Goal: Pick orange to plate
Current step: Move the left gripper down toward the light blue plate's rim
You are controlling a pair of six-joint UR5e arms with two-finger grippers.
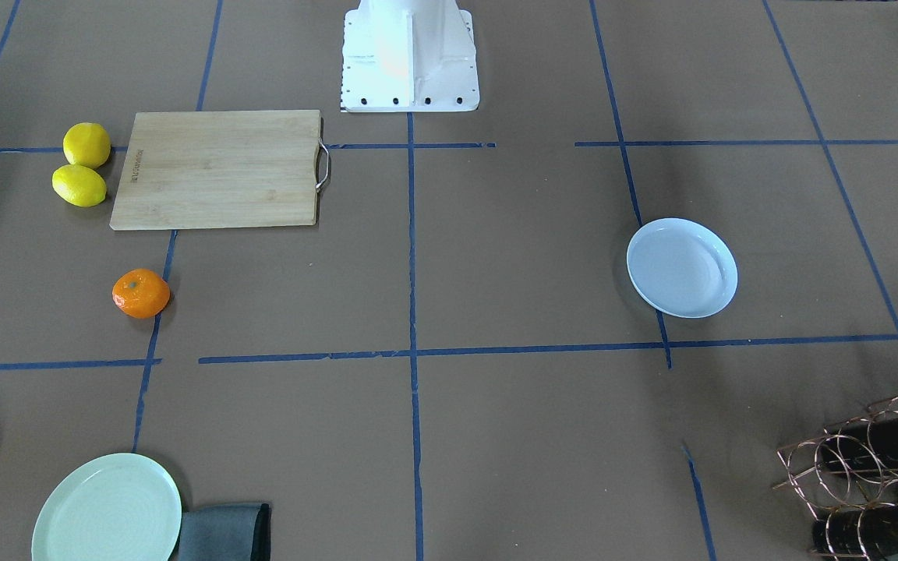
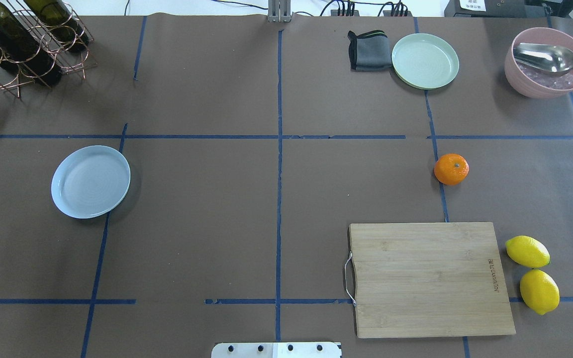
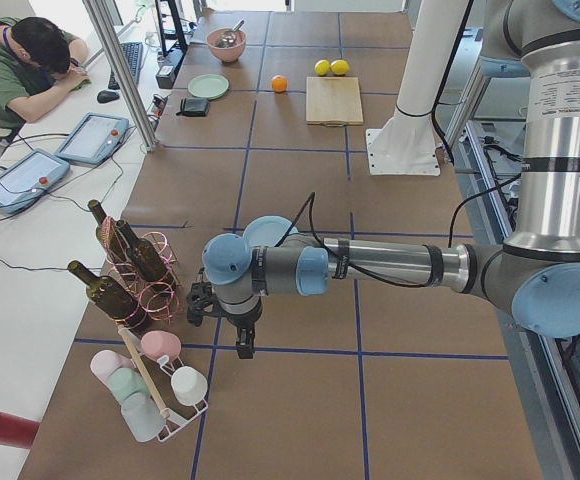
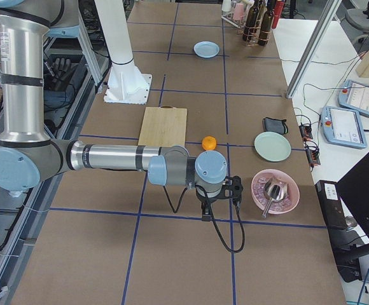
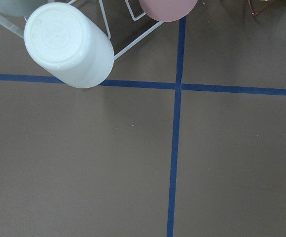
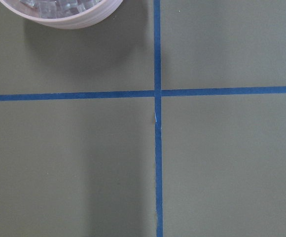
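Beyond the orange [image 2: 451,169], a bowl [image 2: 525,88] holds a spoon [image 2: 547,57].

On my surface [image 2: 217,223] I see a wooden cutting board [image 2: 430,278] beside two lemons [image 2: 527,252], and a green plate [image 2: 425,60] beside a grey cloth [image 2: 366,50].

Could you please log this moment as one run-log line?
phase: pre-grasp | orange: on table, untouched | plate: empty | left gripper: over table, open | right gripper: over table, open
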